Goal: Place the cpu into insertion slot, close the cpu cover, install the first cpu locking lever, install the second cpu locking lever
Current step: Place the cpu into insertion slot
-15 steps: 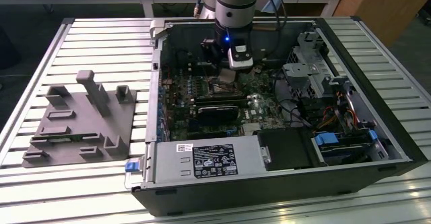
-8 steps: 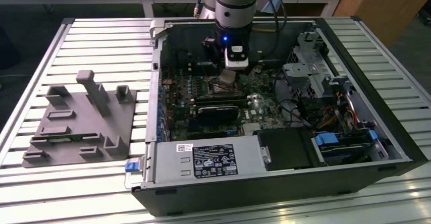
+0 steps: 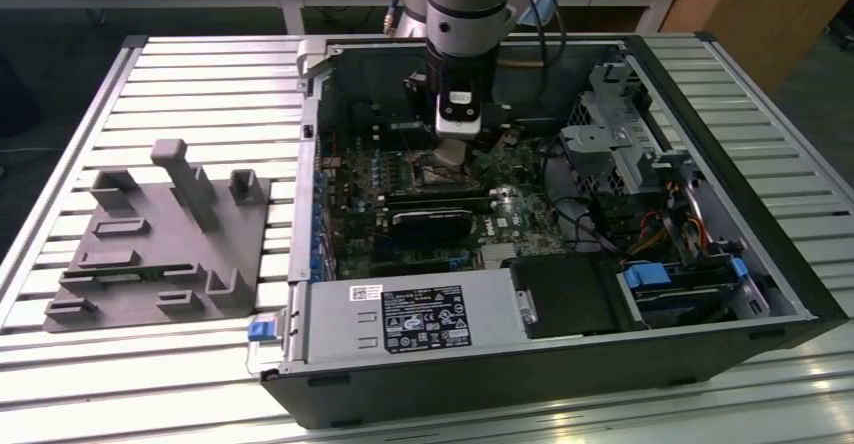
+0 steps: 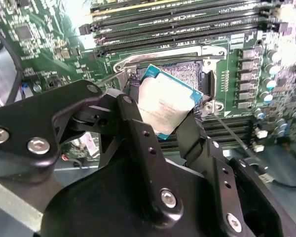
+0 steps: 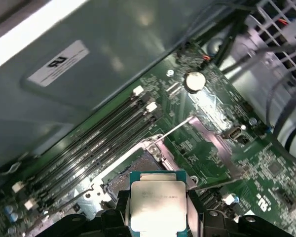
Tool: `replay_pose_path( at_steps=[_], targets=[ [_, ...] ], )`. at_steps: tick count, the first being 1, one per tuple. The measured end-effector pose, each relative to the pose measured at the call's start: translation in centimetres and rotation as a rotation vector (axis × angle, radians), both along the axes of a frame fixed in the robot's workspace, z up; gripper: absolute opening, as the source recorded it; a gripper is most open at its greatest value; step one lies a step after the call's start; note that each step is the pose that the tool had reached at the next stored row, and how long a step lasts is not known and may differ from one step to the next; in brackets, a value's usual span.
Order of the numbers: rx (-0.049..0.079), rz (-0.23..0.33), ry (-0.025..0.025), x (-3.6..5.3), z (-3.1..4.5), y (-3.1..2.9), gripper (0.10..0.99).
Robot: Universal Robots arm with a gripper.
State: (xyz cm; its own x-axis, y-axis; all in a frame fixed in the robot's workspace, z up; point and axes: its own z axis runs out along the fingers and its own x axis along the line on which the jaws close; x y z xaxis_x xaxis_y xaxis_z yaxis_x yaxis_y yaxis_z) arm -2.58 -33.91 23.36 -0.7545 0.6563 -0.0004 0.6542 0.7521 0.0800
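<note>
My gripper (image 4: 164,116) pinches the cpu (image 4: 170,98) by its edges just above the insertion slot (image 4: 190,74), seemingly tilted, so I'd level and square it before lowering.

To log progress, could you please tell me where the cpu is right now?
In both wrist views the cpu is held in the gripper, just over the open insertion slot, beside the long memory slots of the motherboard.

Slot (image 4: 187,74): open from above, save the cpu (image 4: 165,101) gripped in the hand (image 4: 162,112) just over it. Memory slots (image 4: 177,27) alongside. Lever (image 5: 175,127) juts nearby. Card (image 3: 434,226) close beside. Drive cage (image 3: 627,134) well apart.
</note>
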Motion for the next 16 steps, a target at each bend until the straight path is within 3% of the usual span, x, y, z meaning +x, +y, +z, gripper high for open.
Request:
replay_pose_path(
  at_steps=[16],
  targets=[
    [0.0, -0.266, -0.0002, 0.0, -0.28, 0.0, 0.541]
  ],
)
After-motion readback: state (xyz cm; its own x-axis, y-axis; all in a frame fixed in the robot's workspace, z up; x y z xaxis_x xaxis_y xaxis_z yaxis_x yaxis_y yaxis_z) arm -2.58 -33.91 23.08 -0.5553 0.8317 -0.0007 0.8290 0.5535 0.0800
